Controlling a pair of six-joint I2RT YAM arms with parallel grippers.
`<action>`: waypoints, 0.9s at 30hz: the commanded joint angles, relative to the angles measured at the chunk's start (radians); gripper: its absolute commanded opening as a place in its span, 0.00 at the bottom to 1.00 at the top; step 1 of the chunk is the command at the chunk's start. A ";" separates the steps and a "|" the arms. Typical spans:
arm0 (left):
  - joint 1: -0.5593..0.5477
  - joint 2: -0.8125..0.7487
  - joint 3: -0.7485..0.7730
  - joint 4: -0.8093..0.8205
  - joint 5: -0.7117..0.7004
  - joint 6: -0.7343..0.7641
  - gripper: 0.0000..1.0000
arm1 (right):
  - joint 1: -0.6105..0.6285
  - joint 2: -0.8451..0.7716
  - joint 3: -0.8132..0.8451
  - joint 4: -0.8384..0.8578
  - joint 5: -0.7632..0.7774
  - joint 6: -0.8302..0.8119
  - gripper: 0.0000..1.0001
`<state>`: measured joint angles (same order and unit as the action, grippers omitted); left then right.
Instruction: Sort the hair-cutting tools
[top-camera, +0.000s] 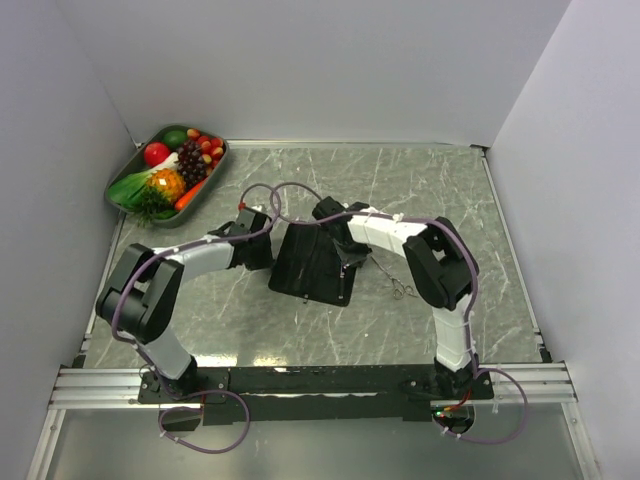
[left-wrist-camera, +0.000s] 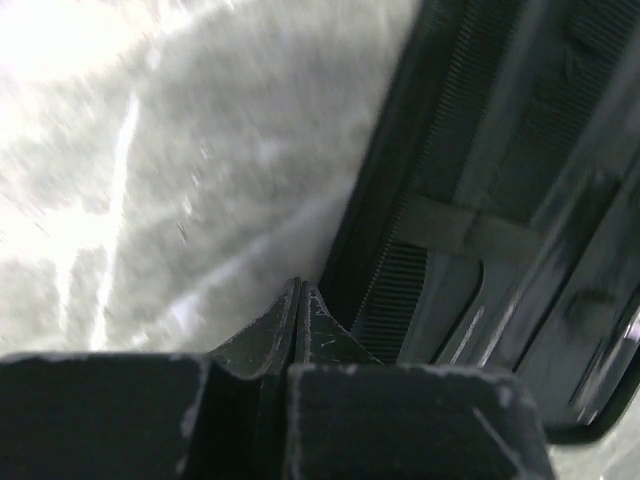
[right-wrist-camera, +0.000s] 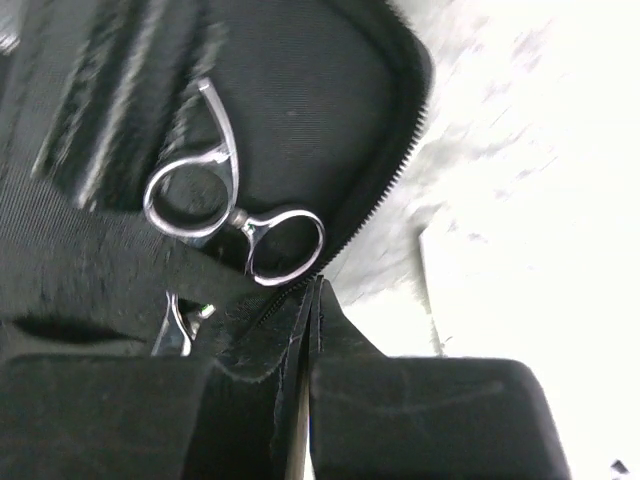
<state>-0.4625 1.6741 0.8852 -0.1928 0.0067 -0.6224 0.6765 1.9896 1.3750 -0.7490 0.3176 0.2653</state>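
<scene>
A black pouch (top-camera: 305, 268) lies open mid-table between my two grippers. Inside it, silver scissors (right-wrist-camera: 235, 215) with ring handles are tucked under an elastic strap, and a second silver piece (right-wrist-camera: 172, 328) peeks out below that strap. A black comb (left-wrist-camera: 420, 235) with fine teeth runs under another strap. Blurred dark bars (right-wrist-camera: 110, 90) lie deeper in the pouch. Another thin pair of silver scissors (top-camera: 399, 289) rests on the table right of the pouch. My right gripper (right-wrist-camera: 318, 288) is shut on the pouch's zipper edge. My left gripper (left-wrist-camera: 298, 292) is shut beside the pouch's left edge.
A grey tray (top-camera: 213, 165) of toy fruit and vegetables stands at the back left corner. White walls close in the marble table (top-camera: 430, 190) on three sides. Purple cables loop over both arms.
</scene>
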 joint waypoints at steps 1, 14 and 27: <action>-0.105 0.038 -0.106 -0.123 0.200 -0.077 0.01 | 0.012 0.080 0.151 0.065 -0.095 -0.012 0.00; -0.386 -0.037 -0.310 0.012 0.230 -0.290 0.01 | 0.031 0.179 0.300 0.031 -0.293 -0.103 0.00; -0.384 -0.422 -0.180 -0.426 -0.037 -0.324 0.04 | 0.012 -0.038 0.208 -0.003 0.055 -0.081 0.00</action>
<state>-0.8494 1.3361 0.6167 -0.4122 0.1040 -0.9382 0.7063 2.0991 1.6180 -0.7288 0.2314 0.1604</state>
